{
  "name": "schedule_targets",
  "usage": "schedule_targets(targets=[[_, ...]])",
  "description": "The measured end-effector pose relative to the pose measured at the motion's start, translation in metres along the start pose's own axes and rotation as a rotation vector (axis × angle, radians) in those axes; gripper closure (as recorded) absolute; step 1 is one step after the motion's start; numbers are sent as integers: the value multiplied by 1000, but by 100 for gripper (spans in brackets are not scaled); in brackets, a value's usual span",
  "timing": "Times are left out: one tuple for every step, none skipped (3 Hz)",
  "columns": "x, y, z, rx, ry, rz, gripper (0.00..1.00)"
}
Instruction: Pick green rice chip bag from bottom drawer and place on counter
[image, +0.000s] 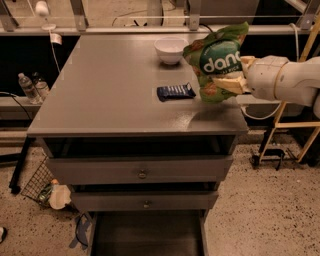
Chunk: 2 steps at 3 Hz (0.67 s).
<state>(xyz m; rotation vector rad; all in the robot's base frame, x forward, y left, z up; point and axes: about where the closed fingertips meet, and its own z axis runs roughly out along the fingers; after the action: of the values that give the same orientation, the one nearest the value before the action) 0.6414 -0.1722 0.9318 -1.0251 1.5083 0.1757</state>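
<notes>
The green rice chip bag (216, 62), crinkly with white "dang" lettering, hangs upright just above the right side of the counter (110, 95). My gripper (235, 75) comes in from the right on a white arm and is shut on the bag's right edge. The bag's lower end hovers close over the counter surface near its right edge. The bottom drawer (147, 235) is pulled open at the foot of the cabinet, and its dark floor shows nothing inside.
A small dark blue wrapper (175, 91) lies on the counter just left of the bag. A white bowl (170, 50) stands at the back. Two upper drawers with round knobs (142, 174) are below the counter. Bottles (30, 86) stand at left.
</notes>
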Motion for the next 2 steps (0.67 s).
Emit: schedule_targets(targets=[[-21,4,17,-82,-59,-30,100],[-19,23,36,-174,-62,-22,100]])
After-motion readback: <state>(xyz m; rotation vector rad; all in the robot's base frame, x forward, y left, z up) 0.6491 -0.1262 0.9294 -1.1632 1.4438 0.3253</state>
